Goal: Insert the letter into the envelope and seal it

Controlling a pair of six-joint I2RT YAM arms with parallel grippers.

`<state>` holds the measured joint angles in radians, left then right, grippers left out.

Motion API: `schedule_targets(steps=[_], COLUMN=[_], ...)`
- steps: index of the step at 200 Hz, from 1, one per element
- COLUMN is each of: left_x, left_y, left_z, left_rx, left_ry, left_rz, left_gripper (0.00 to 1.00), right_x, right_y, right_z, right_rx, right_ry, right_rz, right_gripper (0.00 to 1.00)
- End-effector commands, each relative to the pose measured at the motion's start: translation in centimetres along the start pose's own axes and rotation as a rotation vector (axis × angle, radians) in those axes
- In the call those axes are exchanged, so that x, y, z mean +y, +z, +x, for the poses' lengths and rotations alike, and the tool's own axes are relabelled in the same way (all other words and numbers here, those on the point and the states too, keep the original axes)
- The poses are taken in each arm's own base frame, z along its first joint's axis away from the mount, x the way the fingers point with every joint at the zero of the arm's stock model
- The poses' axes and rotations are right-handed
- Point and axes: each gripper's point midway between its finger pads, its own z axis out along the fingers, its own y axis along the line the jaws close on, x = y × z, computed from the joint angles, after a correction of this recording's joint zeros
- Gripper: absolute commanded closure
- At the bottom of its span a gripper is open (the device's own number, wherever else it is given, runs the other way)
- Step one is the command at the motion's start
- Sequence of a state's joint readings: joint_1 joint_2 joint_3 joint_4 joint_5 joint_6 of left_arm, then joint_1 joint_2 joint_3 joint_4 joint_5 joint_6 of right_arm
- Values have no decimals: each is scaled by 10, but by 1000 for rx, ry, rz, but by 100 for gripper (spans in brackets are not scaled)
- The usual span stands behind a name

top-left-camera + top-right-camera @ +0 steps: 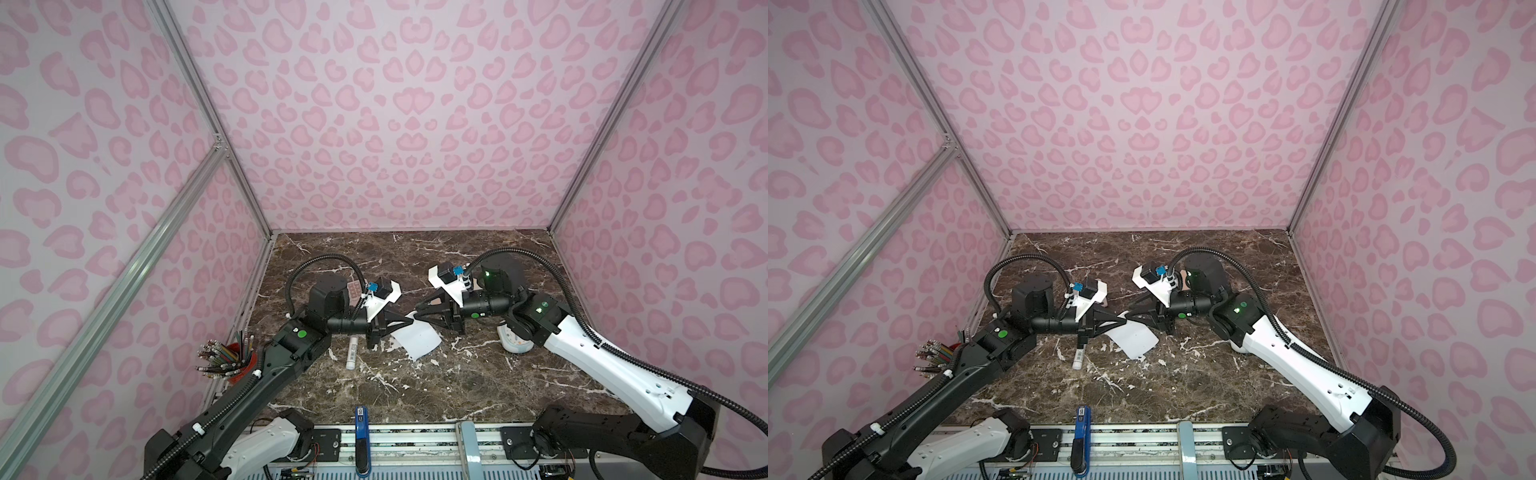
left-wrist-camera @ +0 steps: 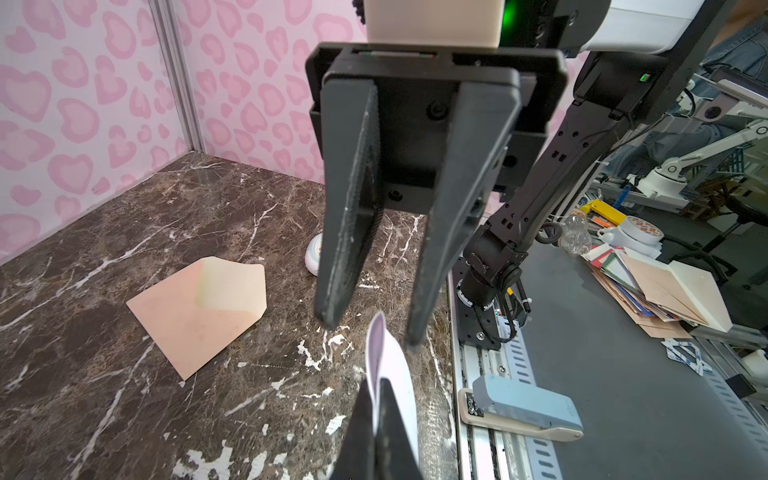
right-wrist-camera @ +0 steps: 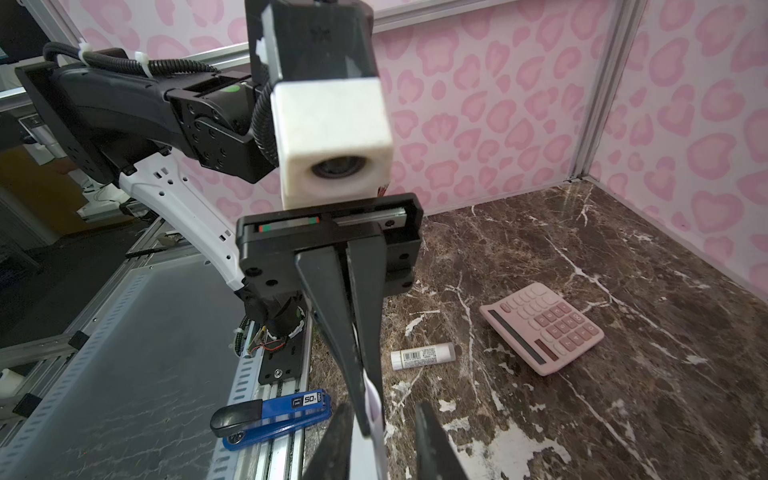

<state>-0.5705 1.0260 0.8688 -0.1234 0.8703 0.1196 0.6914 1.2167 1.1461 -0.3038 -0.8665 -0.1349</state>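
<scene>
Many pencils (image 1: 220, 356) stand in the red cup (image 1: 243, 375); the envelope (image 2: 195, 316) lies flap open.

light: bright and even in both top views, diffuse from overhead, no hard spot
shadows: soft and faint on the worktop (image 1: 415, 386), no hard edges
glare: pale sheen at the worktop's far corner in the right wrist view; letter (image 1: 419, 338) blown to flat white, no print readable
colour: green-pink fringe on the envelope (image 2: 195, 307) flap; green status light (image 2: 509, 20) blooms
distortion: wide-angle, frame posts (image 1: 204, 104) splay outward toward the side edges
focus: wrist views soft at closest range, letter edge blurred; worktop veins crisp
detail: top views slightly soft, pink walls (image 1: 415, 124) washed pale
</scene>
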Motion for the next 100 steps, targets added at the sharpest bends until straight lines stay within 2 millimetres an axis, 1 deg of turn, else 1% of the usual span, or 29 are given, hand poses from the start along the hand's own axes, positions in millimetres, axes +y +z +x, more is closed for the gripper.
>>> schedule_targets(steps=[1,9,16,33,52,100], left_x=[1,1,1,2,2,7], left_y=[-1,-1,-2,-2,-2,-2], left_z=[-7,-8,-9,-10,-11,-15], left_rx=[-27,-30,-36,-44,-51,-68], left_ry=[30,33,39,42,44,51], left_rz=[-8,-13,-15,-19,-23,-54], left_gripper=[96,96,96,96,96,96], right_x=[1,1,1,0,-2,1], right_y=[3,4,4,5,6,6], right_z=[-1,-1,1,2,4,8], right_rx=[-15,-11,-6,-3,3,12], right_ry=[9,13,17,23,27,30], right_rz=[-28,-29,-29,-34,-37,-51], right_gripper=[72,73,75,88,100,100])
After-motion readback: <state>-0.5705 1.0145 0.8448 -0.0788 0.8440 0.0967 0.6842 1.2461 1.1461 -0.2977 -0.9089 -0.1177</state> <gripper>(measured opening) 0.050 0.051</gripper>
